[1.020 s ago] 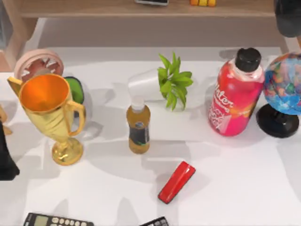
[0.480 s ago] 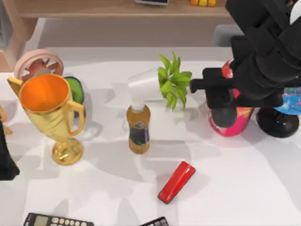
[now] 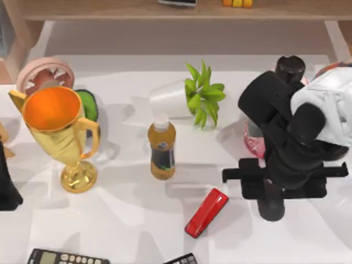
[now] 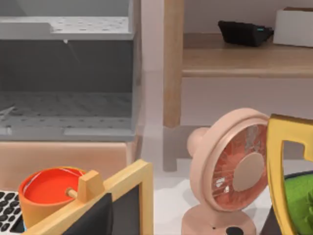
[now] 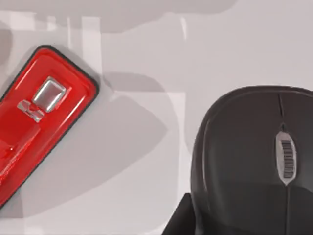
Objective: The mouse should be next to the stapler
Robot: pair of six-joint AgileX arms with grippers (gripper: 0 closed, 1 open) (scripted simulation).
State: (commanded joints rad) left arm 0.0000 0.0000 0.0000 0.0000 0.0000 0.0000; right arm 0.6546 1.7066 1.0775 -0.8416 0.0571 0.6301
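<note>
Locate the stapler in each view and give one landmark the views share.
Top view: stapler lies at front centre, left of the right tool.
Left wrist view: not in it.
Right wrist view: it fills the picture's left side, apart from the mouse.
Shared landmark: the stapler itself.

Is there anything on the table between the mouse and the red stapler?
Nothing visible. In the right wrist view, only bare white table lies between the mouse and the stapler. From above, the right gripper hangs just right of the stapler.
</note>
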